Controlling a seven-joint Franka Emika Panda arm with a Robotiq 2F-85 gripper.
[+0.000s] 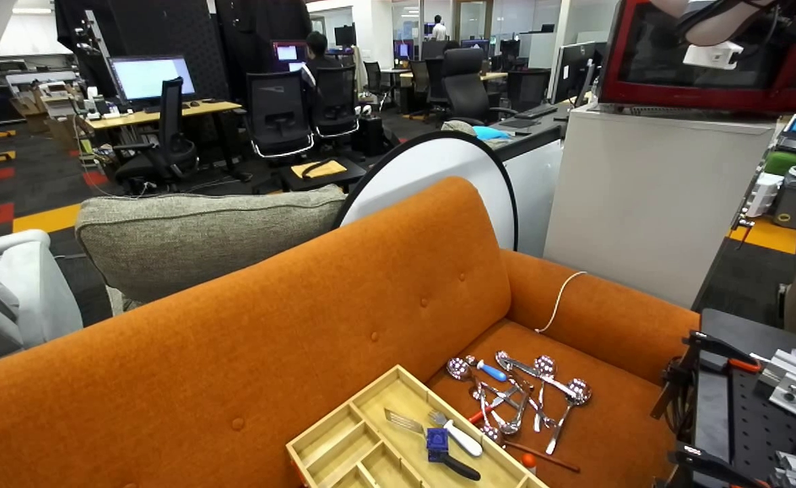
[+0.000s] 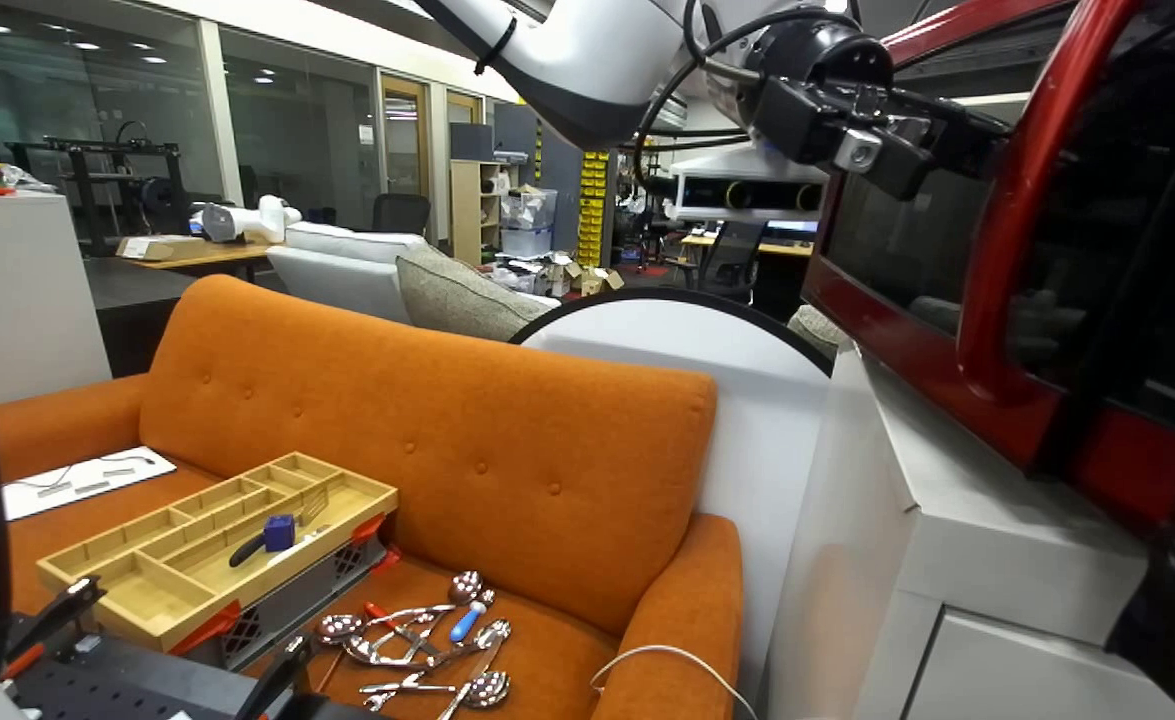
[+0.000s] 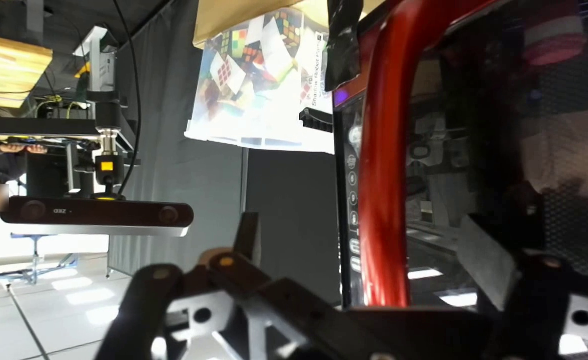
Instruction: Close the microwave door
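While fingers (image 3: 485, 262) stand apart, red handle (image 3: 385, 175) showing between them, gaps at both edges, microwave door (image 3: 499, 145) beyond.

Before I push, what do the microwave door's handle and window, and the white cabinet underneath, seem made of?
Door handle: glossy red, plastic or painted metal; bright streaks run along it.
Window: smooth dark glass, probably, since bright reflections show in it.
White cabinet: low-sheen, perhaps painted metal or laminate; its face shows no grain.

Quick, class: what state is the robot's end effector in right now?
Black two-fingered end effector: open, holding nothing; in the wrist view the glossy red bar-shaped microwave door handle shows between its spread fingers, a gap on either side.
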